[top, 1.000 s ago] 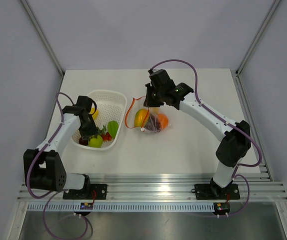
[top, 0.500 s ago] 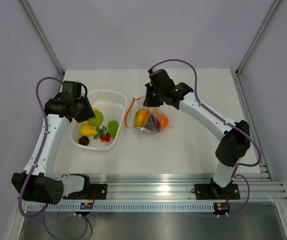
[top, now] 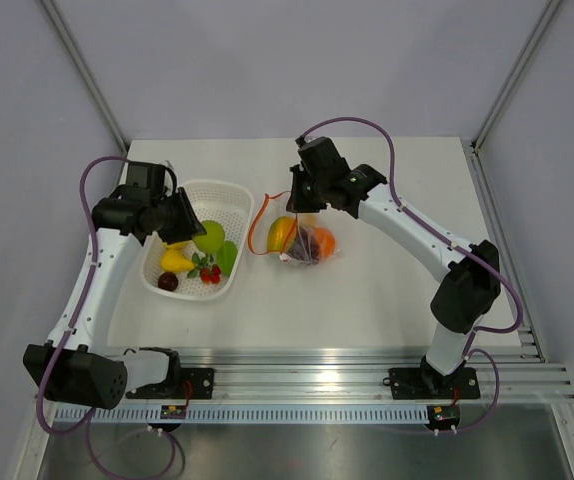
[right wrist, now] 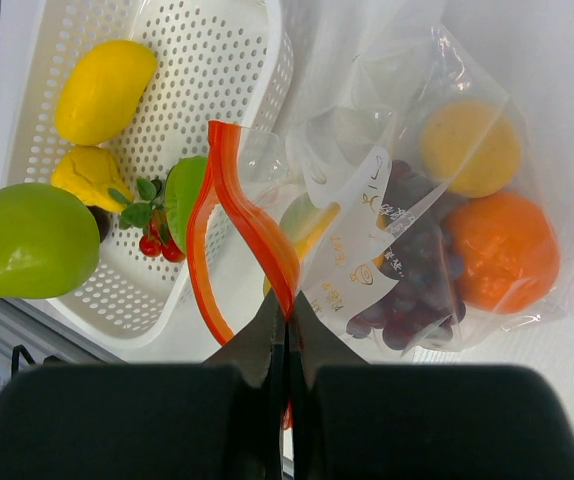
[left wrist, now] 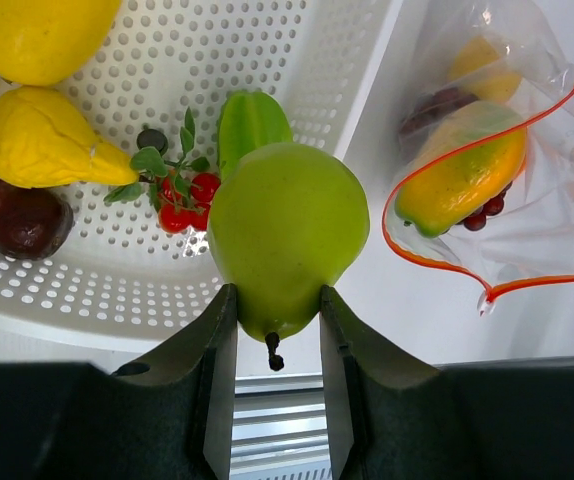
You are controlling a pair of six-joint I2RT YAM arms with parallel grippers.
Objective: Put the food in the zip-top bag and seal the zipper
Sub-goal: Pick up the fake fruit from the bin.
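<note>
My left gripper (top: 197,232) is shut on a green pear (top: 209,237) and holds it above the right part of the white basket; in the left wrist view the pear (left wrist: 287,235) sits stem-down between the fingers (left wrist: 217,340). The clear zip-top bag (top: 309,247) lies right of the basket with a mango, grapes and an orange inside. My right gripper (top: 302,203) is shut on the red-orange zipper (right wrist: 242,205) and holds the mouth up and open toward the basket. The zipper loop also shows in the left wrist view (left wrist: 437,262).
The white perforated basket (top: 229,195) holds a yellow lemon (left wrist: 42,35), a yellow pear (left wrist: 37,135), a dark red fruit (left wrist: 22,215), cherry tomatoes (left wrist: 187,195) and a green piece (left wrist: 252,120). An aluminium rail runs along the table's near edge.
My left gripper has lifted the green pear out of the basket and carried it a little right toward the bag. The right gripper holds the zipper almost unmoved.
</note>
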